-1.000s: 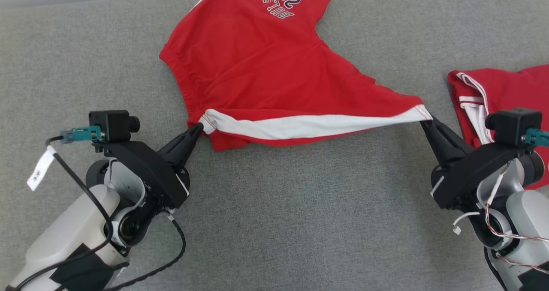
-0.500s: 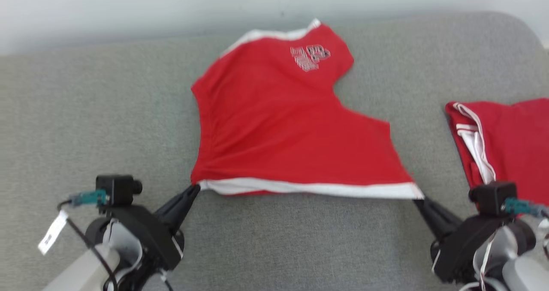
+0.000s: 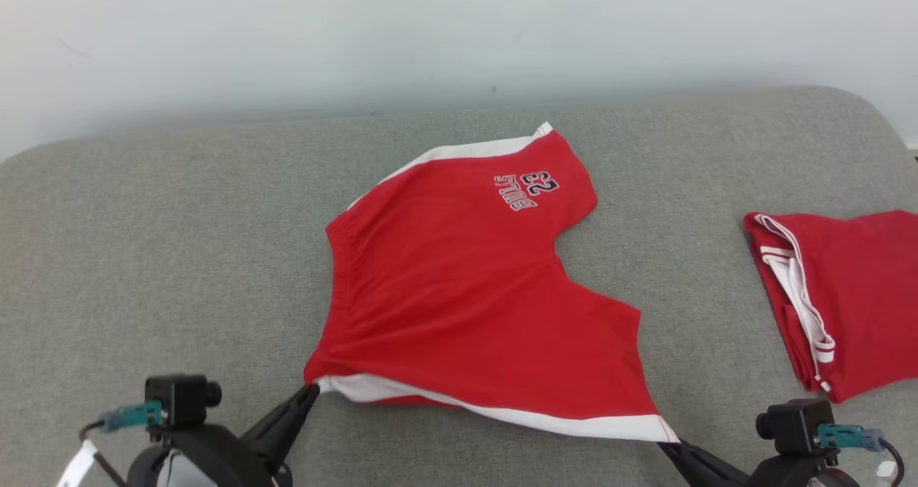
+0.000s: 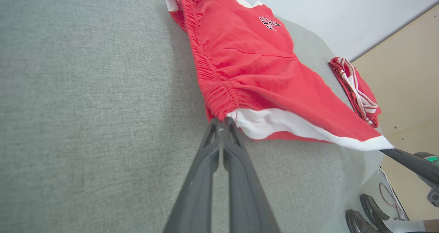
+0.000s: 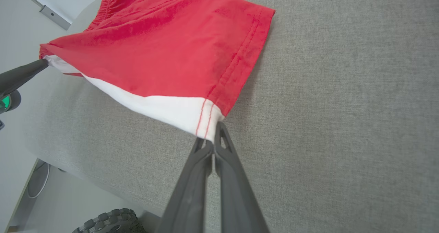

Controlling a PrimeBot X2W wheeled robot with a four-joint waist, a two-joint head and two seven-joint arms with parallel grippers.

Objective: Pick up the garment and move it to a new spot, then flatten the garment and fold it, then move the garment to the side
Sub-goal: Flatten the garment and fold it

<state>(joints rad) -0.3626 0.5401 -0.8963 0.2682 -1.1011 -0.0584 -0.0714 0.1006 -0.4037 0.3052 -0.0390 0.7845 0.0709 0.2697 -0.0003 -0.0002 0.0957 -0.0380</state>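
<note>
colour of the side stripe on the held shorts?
White stripe on the red shorts; clearest in left wrist view.

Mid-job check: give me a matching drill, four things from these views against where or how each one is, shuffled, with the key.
Things
1. left gripper
2. right gripper
3. red shorts
4. second red garment

Places or states
A. lies by itself at the robot's right on the grey surface
B. shut on the leg-hem corner
C. shut on the waistband corner
D. near edge held taut between both grippers, print facing up

Pairs: 1-C, 2-B, 3-D, 4-A
</note>
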